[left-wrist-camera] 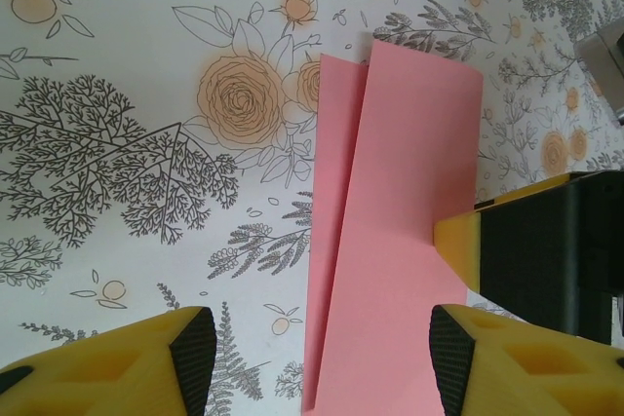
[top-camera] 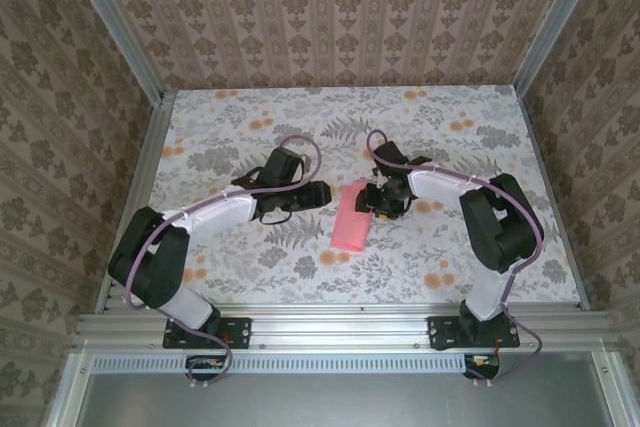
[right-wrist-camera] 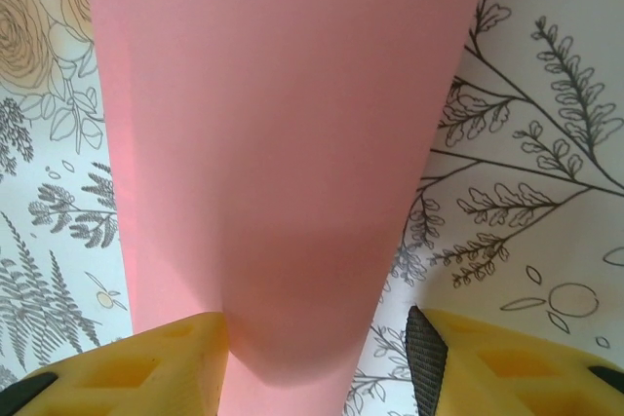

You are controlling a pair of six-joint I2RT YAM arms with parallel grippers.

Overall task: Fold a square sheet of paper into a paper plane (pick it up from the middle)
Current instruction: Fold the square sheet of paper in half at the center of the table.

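Two yellow fingers [left-wrist-camera: 190,353] of the left gripper [left-wrist-camera: 322,333] are seen spread well apart, released, with nothing pinched between them. Below them the sheet of paper [left-wrist-camera: 390,192] is laid flat on the table [left-wrist-camera: 117,75]. One finger is set clear of its edge, and the other is set over its opposite margin.

The right gripper [right-wrist-camera: 314,328] is likewise found unclenched. Its fingers are spread to either side of the pink strip, and bare table is shown between the paper and one finger, so no grasp is made out. In the left wrist view, a yellow fingertip [left-wrist-camera: 456,241] of the right gripper is seen touching the long edge of the sheet.

The paper is folded into a long narrow shape. One slanted flap is laid over a lower layer, and a sliver of that layer is left exposed along one side. From above, the sheet is found near the middle of the floral table, between the two grippers and just beside each. Its long axis is pointed away from the arm bases at a slight tilt. The table is enclosed by patterned walls [top-camera: 330,17] and fronted by an aluminium frame [top-camera: 340,325].
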